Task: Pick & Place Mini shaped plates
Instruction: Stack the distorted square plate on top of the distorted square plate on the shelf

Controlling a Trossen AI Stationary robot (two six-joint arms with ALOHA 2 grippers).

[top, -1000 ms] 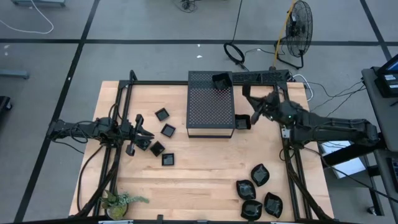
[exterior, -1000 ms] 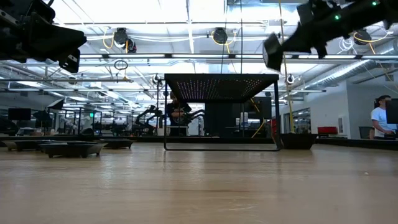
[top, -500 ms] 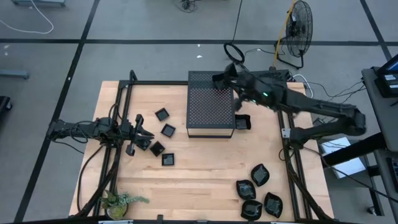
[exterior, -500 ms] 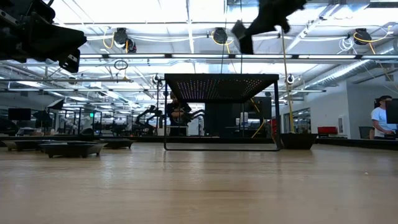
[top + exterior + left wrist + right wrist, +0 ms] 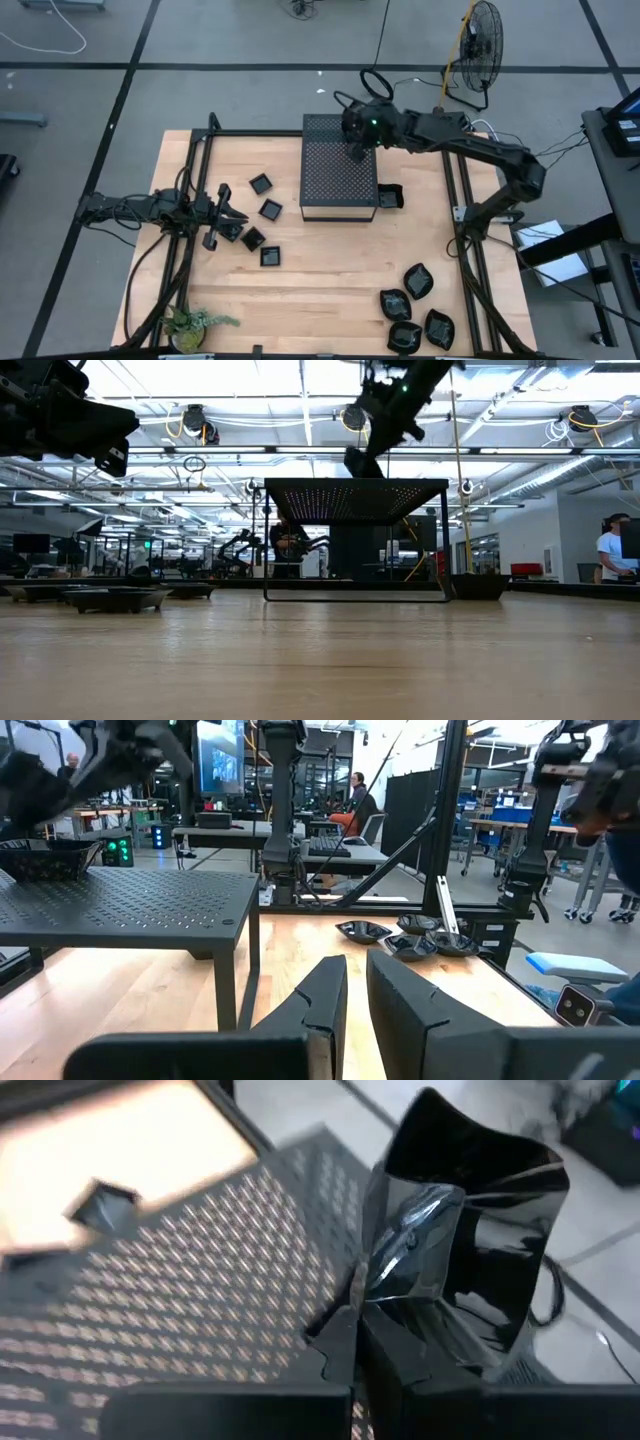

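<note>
My right gripper (image 5: 357, 135) hangs over the far right corner of the black perforated box (image 5: 338, 180), shut on a small shiny black plate (image 5: 460, 1230). In the low view that plate (image 5: 357, 462) hangs just above the box top. Another plate (image 5: 40, 860) sits on the box's far part. Square plates (image 5: 270, 209) lie on the table left of the box, one plate (image 5: 389, 196) rests against its right side, and leaf-shaped plates (image 5: 418, 282) lie near the front right. My left gripper (image 5: 235, 215) waits at the table's left, fingers almost together, holding nothing. My right gripper pinches the plate's rim (image 5: 372, 1295) between its two fingers. The fingers slant downward from the table's right side. The plate stands tilted on edge beyond the fingertips, lifted clear above the box top.
A small green plant (image 5: 190, 325) stands at the front left corner. Black frame rails (image 5: 468, 250) run along both table sides. A fan (image 5: 480, 50) and cables lie on the floor beyond the far edge. Bare wood lies in front of the box.
My right gripper has carried the plate from beside the box's right side toward the table's far edge and left, ending over the box's far right corner. It has tipped from level to slanting down. The plate stayed clear of the table.
</note>
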